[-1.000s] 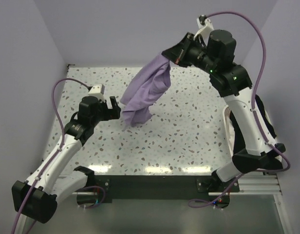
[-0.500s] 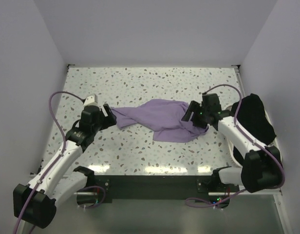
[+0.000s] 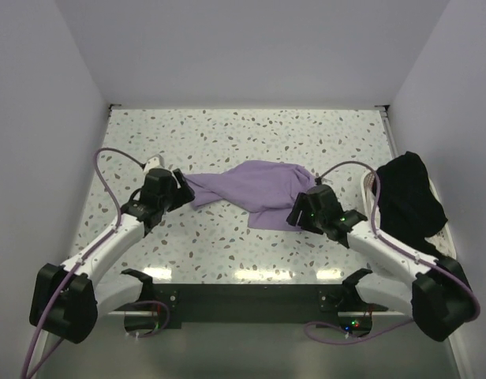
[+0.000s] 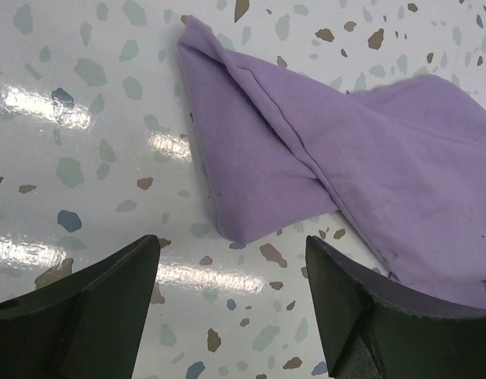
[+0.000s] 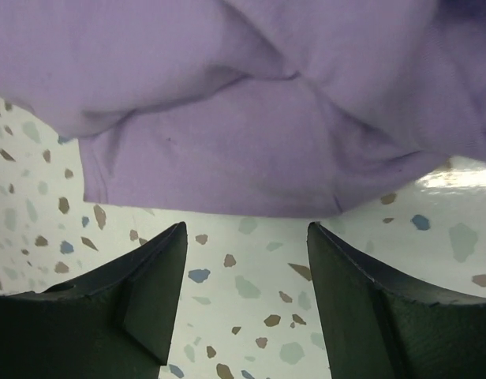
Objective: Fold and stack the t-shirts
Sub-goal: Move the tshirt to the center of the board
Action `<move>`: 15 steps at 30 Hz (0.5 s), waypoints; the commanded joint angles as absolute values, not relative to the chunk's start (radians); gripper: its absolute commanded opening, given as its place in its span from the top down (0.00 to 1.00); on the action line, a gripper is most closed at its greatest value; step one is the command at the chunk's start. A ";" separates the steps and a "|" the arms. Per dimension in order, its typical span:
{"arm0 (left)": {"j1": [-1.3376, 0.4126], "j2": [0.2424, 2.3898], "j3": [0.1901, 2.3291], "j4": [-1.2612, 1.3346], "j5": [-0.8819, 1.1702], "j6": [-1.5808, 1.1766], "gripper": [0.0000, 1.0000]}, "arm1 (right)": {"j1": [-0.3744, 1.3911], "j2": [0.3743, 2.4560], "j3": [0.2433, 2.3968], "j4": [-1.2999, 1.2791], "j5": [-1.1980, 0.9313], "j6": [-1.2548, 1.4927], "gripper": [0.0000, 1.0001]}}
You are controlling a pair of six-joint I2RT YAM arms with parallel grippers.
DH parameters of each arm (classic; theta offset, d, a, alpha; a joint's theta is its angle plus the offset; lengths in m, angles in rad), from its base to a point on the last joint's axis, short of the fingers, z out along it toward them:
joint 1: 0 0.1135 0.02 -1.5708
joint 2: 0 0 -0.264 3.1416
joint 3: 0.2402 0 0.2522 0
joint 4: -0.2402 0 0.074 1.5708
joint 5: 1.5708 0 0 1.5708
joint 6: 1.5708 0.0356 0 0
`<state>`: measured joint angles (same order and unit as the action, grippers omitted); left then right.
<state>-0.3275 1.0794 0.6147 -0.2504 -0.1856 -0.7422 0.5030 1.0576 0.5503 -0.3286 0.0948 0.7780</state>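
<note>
Both your grippers stand spread with nothing between the jaws: the left gripper (image 3: 180, 183) is just short of the lavender shirt's (image 3: 255, 193) left corner, and the right gripper (image 3: 300, 212) is at its near right hem. That shirt lies crumpled mid-way across the table (image 3: 227, 134). The black shirt (image 3: 409, 201) sits bunched at the right edge.

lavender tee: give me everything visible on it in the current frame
The lavender t-shirt is plain, soft, matte fabric, bunched into a crumpled strip lying on the speckled table, mid-table, running left to right. Its left end tapers to a creased point with a stitched seam. The right part is wider, with overlapping folds and a straight hem on the near side. Only the table touches it: the left gripper and right gripper sit open just short of its ends, holding nothing.
</note>
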 commanded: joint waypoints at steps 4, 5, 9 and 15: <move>-0.321 1.123 0.664 -0.161 -0.193 -0.755 0.21 | 0.791 1.277 0.707 -0.225 0.403 0.782 0.35; -0.321 1.129 0.672 -0.167 -0.196 -0.750 0.21 | 0.855 1.314 0.738 -0.239 0.441 0.776 0.35; -0.314 1.124 0.687 -0.187 -0.216 -0.739 0.21 | 0.926 1.494 0.854 -0.204 0.518 0.755 0.35; -0.301 1.098 0.698 -0.219 -0.233 -0.721 0.20 | 0.969 1.663 0.946 -0.184 0.529 0.739 0.36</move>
